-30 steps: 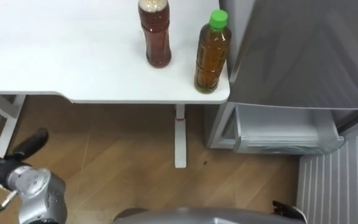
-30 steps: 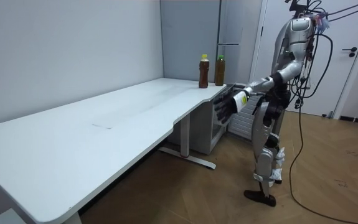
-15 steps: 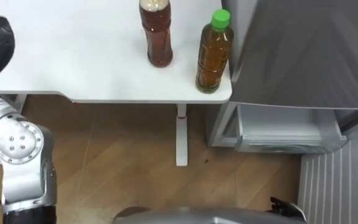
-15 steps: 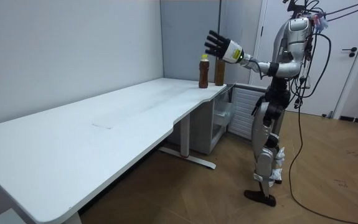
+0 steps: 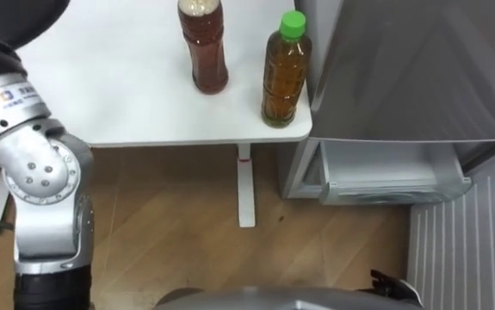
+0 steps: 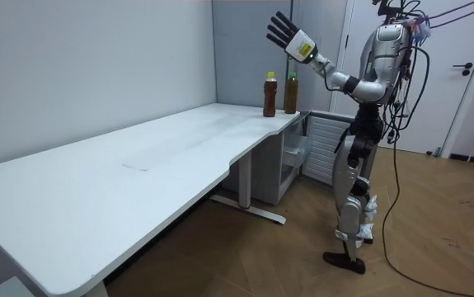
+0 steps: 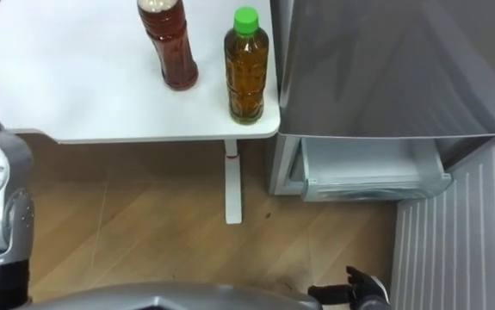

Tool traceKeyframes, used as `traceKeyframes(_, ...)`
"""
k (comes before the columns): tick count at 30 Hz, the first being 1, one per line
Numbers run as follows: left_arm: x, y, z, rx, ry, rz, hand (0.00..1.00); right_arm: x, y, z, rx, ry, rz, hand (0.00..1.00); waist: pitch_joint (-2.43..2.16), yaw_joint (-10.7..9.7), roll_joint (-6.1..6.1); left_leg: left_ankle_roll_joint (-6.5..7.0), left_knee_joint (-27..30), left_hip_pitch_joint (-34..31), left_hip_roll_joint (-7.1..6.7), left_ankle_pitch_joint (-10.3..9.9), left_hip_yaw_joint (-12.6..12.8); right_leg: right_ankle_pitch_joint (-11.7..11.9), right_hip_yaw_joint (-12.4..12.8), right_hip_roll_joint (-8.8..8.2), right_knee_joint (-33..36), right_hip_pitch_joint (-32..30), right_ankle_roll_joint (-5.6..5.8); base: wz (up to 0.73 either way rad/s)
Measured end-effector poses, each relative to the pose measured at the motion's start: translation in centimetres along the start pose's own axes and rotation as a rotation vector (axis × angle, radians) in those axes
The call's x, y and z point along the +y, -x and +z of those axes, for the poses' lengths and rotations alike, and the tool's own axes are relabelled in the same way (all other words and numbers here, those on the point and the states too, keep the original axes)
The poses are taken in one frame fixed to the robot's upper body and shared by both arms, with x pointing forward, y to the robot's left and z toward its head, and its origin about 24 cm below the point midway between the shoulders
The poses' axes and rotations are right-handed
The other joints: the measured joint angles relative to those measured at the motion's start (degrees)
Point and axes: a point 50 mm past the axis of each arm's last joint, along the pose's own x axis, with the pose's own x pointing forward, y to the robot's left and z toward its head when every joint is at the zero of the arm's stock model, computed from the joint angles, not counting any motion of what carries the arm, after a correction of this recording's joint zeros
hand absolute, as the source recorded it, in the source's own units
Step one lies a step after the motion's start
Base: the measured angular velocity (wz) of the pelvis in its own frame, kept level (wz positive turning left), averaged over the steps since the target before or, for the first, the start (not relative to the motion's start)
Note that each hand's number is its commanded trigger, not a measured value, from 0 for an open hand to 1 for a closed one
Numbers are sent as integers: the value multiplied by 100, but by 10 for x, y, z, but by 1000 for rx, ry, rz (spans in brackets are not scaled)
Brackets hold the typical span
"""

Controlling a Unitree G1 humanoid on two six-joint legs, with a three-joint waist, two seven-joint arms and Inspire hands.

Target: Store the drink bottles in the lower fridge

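Stands off the white table's (image 5: 126, 95) corner. Hangs right hand (image 7: 355, 297) below the table's edge, open and empty. Finds green-capped tea bottle (image 5: 282, 69) and darker tea bottle (image 5: 202, 45) upright on that corner. Holds left hand (image 6: 284, 31) high above the table, fingers splayed, empty.

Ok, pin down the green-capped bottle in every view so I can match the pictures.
Left eye view: green-capped bottle upper middle, at the white table's right near corner.
Right eye view: the bottle upper middle, same corner.
Room view: the bottle upper centre, right one of the pair.
Shared landmark: the red-brown bottle just left of it.
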Motion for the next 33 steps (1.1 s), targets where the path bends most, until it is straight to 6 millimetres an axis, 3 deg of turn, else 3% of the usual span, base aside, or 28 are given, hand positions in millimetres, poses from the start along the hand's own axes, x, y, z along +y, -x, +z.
traceKeyframes(4, -19, 0, 18, -66, 77, -133, 0, 2, -2, 6, -11, 11, 6, 0, 0, -106, -8, 0, -4, 0, -5, 0, -63, 1, -27, 1, 8, 8, 1, 1)
traceKeyframes(12, -47, 9, 21, -60, 155, -362, 0, 3, -3, 10, -13, 20, 28, 0, 19, -243, -14, 0, -4, -10, -5, 0, -58, 1, -17, 1, 27, -14, 0, 0)
traceKeyframes(18, -63, 19, 21, -9, 276, -504, 0, 2, -3, 13, -17, 35, 59, 0, -4, -348, 27, 1, -3, 13, -2, 0, -60, 1, -7, -2, 67, -11, 1, 0)
traceKeyframes(25, -70, 23, 21, 13, 327, -591, 0, 2, -4, 16, -8, 40, 64, 0, -14, -465, 44, 8, 0, 40, -2, 5, -55, 2, 20, -2, 82, -2, 0, -2)
traceKeyframes(33, -74, 26, 16, 68, 347, -659, 0, 2, -4, 16, -3, 40, 61, 0, 19, -461, 37, 9, 0, 61, -2, 5, -34, 2, 64, -1, 90, -3, 0, -1)
